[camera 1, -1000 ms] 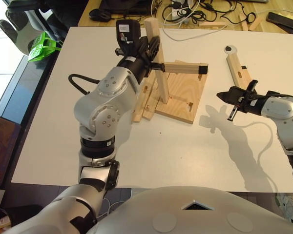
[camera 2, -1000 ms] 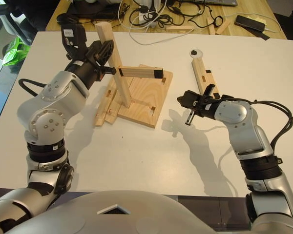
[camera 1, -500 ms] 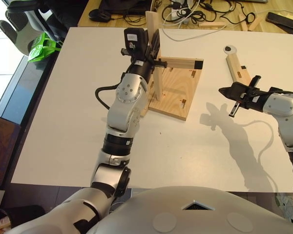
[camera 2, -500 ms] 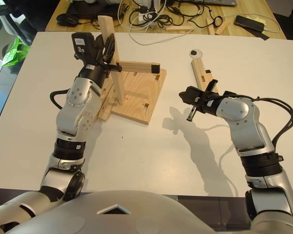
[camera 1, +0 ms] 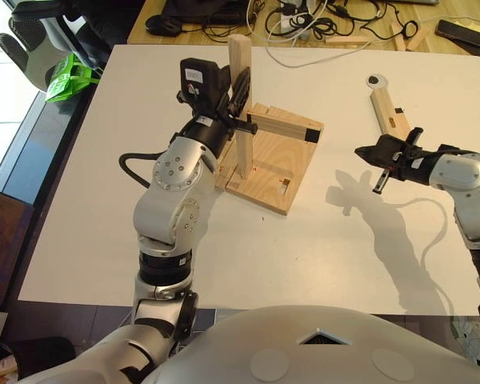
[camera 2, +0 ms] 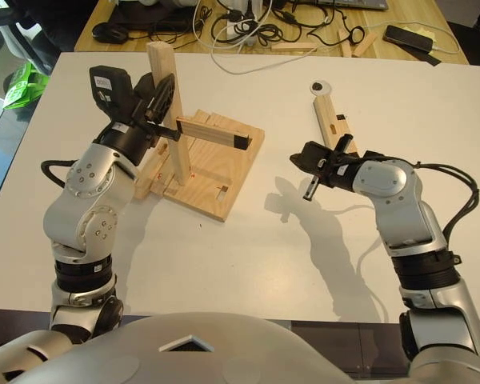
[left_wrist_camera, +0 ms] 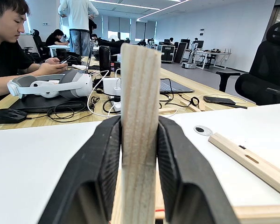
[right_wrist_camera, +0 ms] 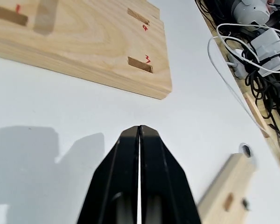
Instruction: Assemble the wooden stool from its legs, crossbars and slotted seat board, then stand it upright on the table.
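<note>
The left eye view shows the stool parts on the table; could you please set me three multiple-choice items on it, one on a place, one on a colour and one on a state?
1. Where on the table does the loose leg lie?
A) at the near edge, on the robot's left
B) on the robot's right, beyond the right pincer
C) dead centre

2. What colour is the free end of the crossbar that juts from the upright leg?
A) red
B) black
C) white

3. In what state is the right pincer?
A) shut, holding nothing
B) wide open
C) shut on the loose leg

Answers: 1 B, as the loose leg lies flat on the far right part of the table, past the right pincer. 2 B, as the tip of the crossbar is dark against the pale wood. 3 A, as the right wrist view shows its jaws meeting with nothing between them.
</note>
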`<state>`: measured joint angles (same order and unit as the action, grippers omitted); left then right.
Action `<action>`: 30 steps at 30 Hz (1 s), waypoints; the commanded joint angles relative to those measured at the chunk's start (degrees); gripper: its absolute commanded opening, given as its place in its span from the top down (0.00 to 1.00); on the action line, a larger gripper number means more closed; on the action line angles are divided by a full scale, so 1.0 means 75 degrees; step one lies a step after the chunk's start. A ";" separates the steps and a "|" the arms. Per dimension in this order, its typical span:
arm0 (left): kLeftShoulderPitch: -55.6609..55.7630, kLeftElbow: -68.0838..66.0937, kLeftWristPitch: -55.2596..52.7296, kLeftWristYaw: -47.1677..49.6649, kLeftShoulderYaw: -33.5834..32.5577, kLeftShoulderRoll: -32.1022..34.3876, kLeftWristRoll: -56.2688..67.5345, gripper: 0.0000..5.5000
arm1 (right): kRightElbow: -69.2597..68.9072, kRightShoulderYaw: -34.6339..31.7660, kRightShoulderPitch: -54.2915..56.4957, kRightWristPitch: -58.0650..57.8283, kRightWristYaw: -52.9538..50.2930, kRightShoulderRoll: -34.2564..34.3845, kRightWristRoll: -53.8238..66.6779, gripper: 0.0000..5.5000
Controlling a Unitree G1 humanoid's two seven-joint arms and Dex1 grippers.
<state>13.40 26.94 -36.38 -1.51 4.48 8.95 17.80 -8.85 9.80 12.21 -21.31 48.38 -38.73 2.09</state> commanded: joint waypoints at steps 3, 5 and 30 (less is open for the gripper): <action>-0.0155 -0.0261 -0.0209 -0.0050 0.0023 -0.0126 -0.0153 0.81 | 0.1675 -0.0369 0.2411 -0.2810 -0.0265 0.2058 0.1787 1.00; -0.0099 -0.0302 -0.0174 -0.0072 0.0048 -0.0175 -0.0193 0.81 | 0.2531 0.0009 0.2855 -0.3041 -0.0236 0.2146 0.1562 1.00; -0.0017 -0.0206 -0.0162 -0.0174 0.0089 -0.0481 -0.0505 0.81 | 0.7733 0.0703 0.4403 -0.2252 -0.1233 0.3387 0.0323 1.00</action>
<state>14.00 25.76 -36.35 -2.48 4.49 5.55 14.19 43.23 15.87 45.92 -38.67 44.07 -13.83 7.44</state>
